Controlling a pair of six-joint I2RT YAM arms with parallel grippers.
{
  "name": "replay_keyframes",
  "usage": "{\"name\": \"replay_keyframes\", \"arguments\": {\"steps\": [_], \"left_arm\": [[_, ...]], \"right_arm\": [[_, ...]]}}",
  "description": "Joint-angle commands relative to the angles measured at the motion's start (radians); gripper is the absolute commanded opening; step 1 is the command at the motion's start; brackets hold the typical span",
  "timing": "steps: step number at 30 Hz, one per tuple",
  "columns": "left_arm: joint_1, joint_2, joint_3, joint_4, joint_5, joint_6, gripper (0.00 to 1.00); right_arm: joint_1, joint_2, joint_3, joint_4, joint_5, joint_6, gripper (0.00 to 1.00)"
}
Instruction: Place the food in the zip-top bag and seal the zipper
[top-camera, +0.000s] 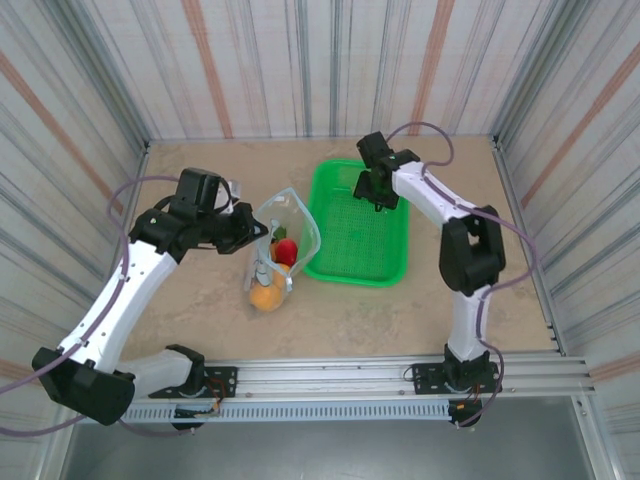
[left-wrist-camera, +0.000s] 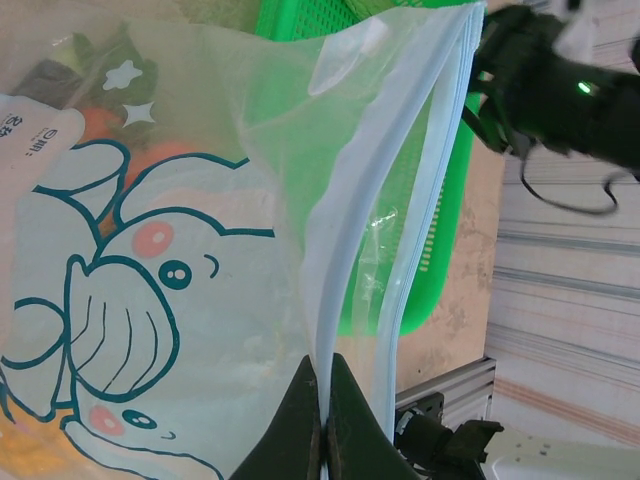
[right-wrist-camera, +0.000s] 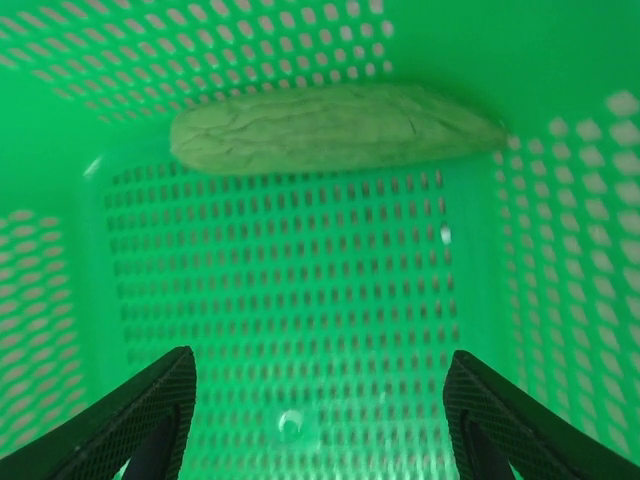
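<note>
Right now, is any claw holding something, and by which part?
The left claw pinches the bag by the blue zipper strip at its open mouth. The right claw is open over the basket, holding nothing.

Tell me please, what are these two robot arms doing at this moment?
The left gripper is pinched shut on the mouth edge of the clear plastic zip-top bag with blue cartoon print, holding it open. Red and orange toy food lies inside, and the light-blue zipper strip is unsealed. The right gripper is open in the green mesh basket, facing a pale elongated toy vegetable at its far wall.
</note>
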Motion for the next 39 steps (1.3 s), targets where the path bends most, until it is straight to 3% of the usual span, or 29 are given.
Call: {"name": "replay_keyframes", "arguments": {"steps": [1,7,25,33,39], "left_arm": [[-0.007,0.002,-0.010,-0.016,0.028,0.016,0.00],[-0.016,0.014,0.014,-0.093,-0.001,0.069,0.00],[-0.023,0.044,0.012,-0.075,-0.006,0.096,0.00],[-0.021,0.031,-0.010,-0.069,-0.007,0.092,0.00],[-0.021,0.025,0.001,-0.071,-0.008,0.096,0.00]], "right_arm": [[0.009,0.123,0.202,-0.088,0.065,-0.292,0.70],[0.008,0.246,0.295,-0.040,0.178,-0.525,0.77],[-0.057,0.367,0.355,0.027,-0.068,-0.512,0.82],[-0.034,0.386,0.341,-0.032,-0.107,-0.489,0.77],[0.007,0.326,0.261,-0.003,-0.068,-0.501,0.62]]}}
